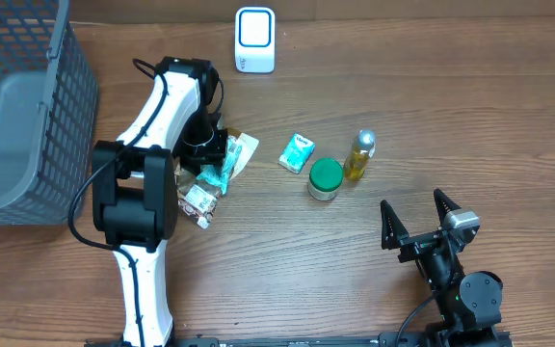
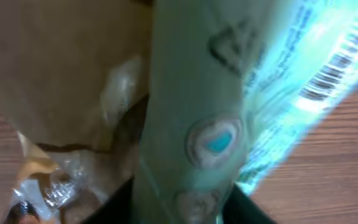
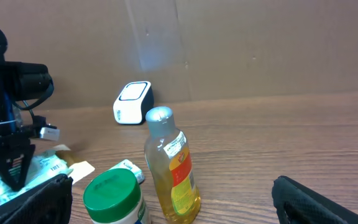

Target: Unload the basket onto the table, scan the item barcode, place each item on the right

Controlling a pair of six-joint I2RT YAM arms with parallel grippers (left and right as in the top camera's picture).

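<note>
While bent over the packet heap (image 1: 200,198) left of centre, pinches a teal packet (image 2: 197,93) in the narrowed left gripper (image 1: 210,166), barcode (image 2: 334,68) showing along one edge. Shows, at the far left edge, a grey mesh basket (image 1: 66,96) with a smooth grey shape inside, contents unclear. Shows a white scanner (image 1: 255,40) by the rear edge, well apart from the packet. Groups mid-table a small teal box (image 1: 298,152), green-lidded jar (image 1: 325,178) and yellow bottle (image 1: 360,156). Spreads the right gripper (image 1: 411,200) wide and empty at front right. Leaves open wood on the table (image 1: 287,280) between the arms.
</note>
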